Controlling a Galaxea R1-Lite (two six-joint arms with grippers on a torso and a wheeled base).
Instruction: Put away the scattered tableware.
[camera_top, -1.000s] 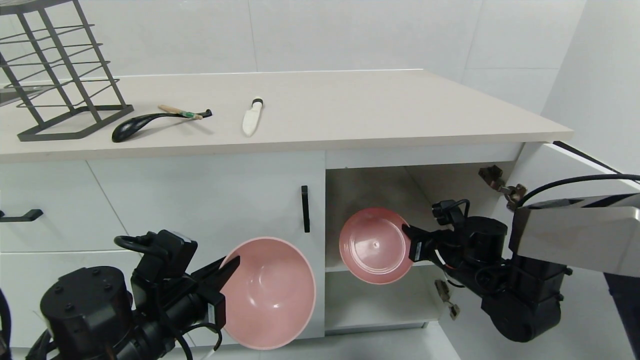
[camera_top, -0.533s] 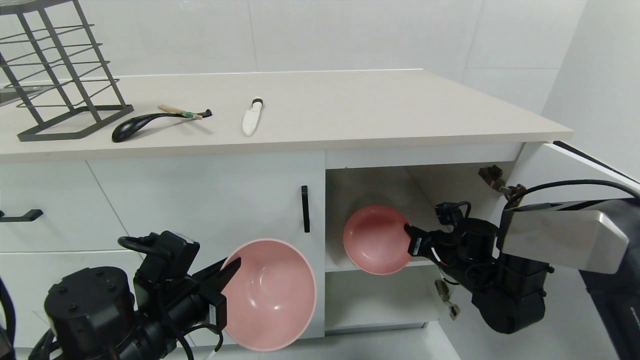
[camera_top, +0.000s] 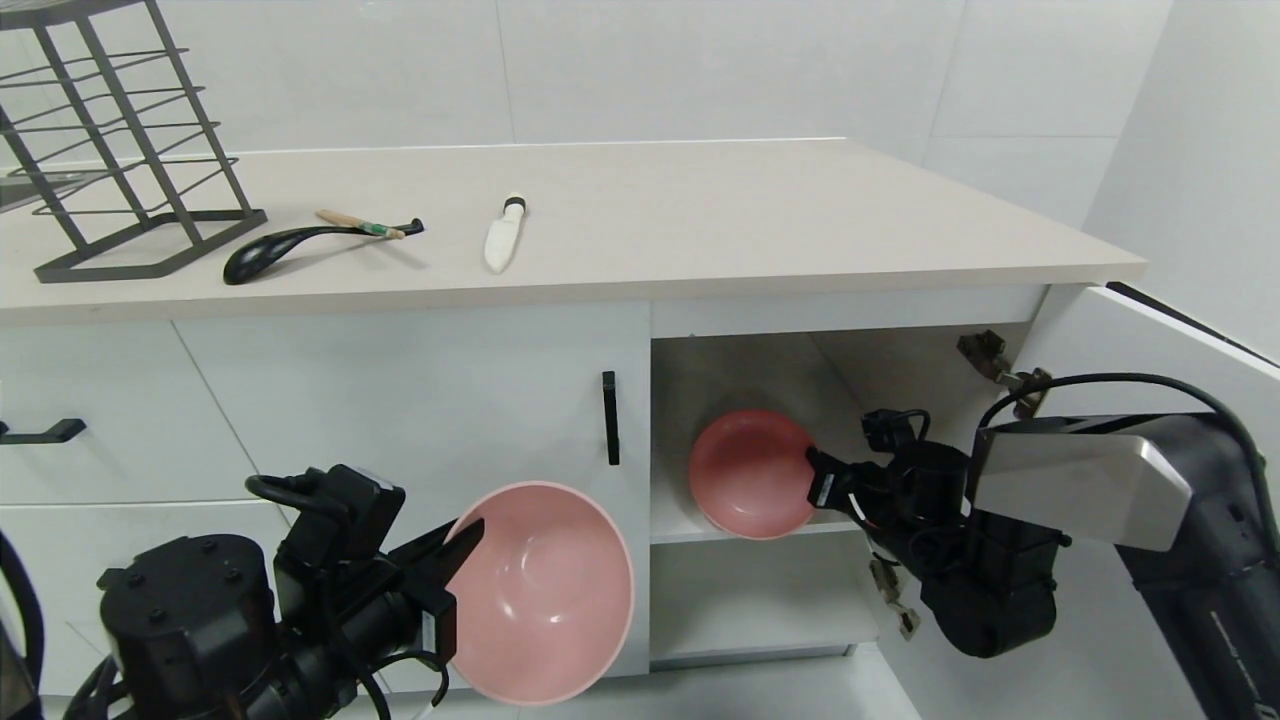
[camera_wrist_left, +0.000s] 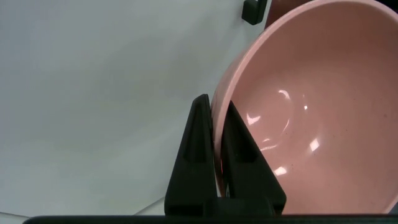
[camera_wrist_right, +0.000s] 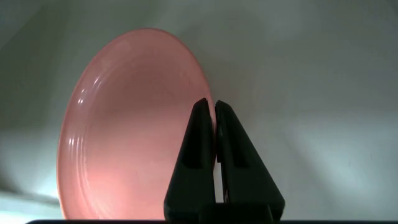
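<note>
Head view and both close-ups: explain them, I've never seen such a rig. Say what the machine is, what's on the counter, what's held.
It is a two-armed robot. The wide picture comes from a camera on its head; each close-up from a camera on one wrist. On the counter: a wire rack, a black spoon, chopsticks and a white knife. The left end effector grips a pink bowl by its rim; the right end effector holds a pink plate inside the open cupboard.
</note>
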